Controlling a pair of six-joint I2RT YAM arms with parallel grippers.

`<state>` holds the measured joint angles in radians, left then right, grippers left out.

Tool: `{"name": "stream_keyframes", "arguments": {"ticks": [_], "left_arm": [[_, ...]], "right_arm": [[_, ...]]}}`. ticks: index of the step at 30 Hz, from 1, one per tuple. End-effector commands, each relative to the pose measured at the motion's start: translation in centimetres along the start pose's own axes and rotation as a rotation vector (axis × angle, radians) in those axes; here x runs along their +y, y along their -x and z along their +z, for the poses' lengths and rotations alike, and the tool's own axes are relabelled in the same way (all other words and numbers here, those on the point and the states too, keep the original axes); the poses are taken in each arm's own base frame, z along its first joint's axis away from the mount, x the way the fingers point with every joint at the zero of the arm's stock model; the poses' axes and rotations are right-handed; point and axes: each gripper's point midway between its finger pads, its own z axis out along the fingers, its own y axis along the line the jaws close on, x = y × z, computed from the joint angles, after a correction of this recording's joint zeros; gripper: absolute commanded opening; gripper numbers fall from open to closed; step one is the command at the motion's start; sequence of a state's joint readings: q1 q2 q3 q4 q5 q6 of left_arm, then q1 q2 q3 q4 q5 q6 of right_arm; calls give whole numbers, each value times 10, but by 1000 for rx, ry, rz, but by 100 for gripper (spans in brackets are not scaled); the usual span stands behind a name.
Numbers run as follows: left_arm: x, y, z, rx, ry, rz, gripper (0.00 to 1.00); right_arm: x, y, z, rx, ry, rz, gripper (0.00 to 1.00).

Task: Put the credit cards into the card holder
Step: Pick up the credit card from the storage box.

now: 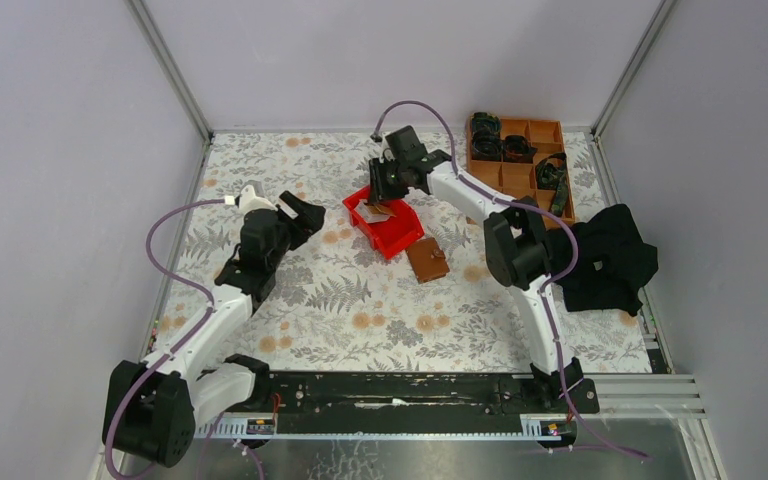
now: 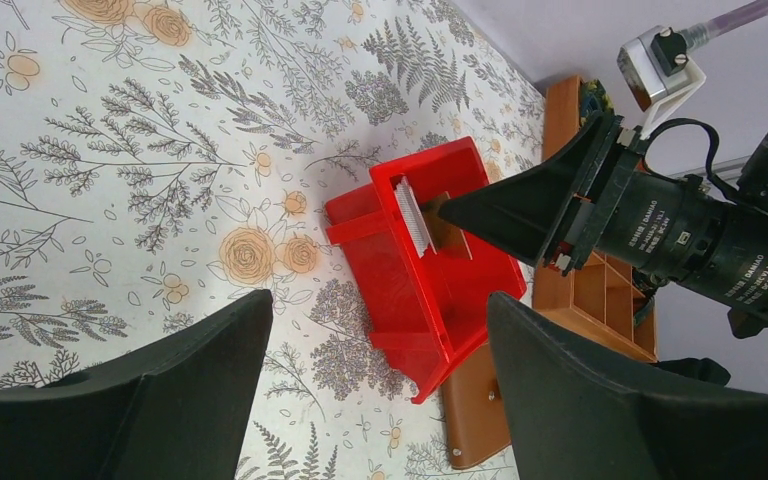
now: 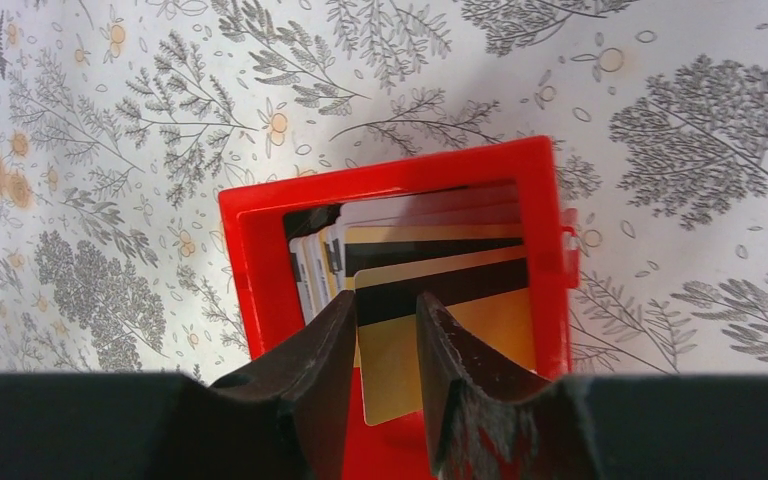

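striped credit cards [image 3: 485,335] in red bin [image 3: 250,262]

The right gripper [image 3: 385,320], at six o'clock, hangs narrowly parted over a gold magnetic-stripe card [image 3: 485,335] atop credit cards [image 3: 410,212] in a red bin [image 3: 250,262].

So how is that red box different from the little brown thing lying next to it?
The red bin is bright plastic with raised walls and an open top; the brown wallet is flat, leather-looking, apparently folded shut. The bin holds cards standing on edge; none shows at the wallet. The right gripper hangs at the bin; nothing touches the wallet. Both sit side by side on the floral table cover.
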<state>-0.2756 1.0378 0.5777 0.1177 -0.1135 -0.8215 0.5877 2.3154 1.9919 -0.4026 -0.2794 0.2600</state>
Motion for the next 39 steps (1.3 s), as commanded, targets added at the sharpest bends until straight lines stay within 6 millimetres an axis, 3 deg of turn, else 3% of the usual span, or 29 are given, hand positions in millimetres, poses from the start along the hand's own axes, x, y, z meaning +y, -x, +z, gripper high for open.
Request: {"name": "stream_keyframes", "arguments": {"ticks": [1,8,19,24,28,33,39], "left_arm": [[-25,23,1,-72,-55,-16,85],[-27,19,3,-67,-59,-17,85],[-26,16,-1,-61,-58,-3,85],[-26,14,-3,-53,-64,-5,85],[-27,11,-5,-38,-69,-5,85],[-29,5,-8,-5,-81,3,85],[-42,-1,-14,38,-151,20,86]], "right_arm": [[-4,30,-36,-70,-38,-30,35],[-27,33,-38,-71,-167,-77,31],[-35,16,-29,-35,-334,-207,20],[-41,10,-29,-2,-386,-225,12],[-44,3,-29,28,-432,-252,0],[-39,15,-46,-11,-474,-277,0],[-18,46,-86,-130,-469,-284,0]]}}
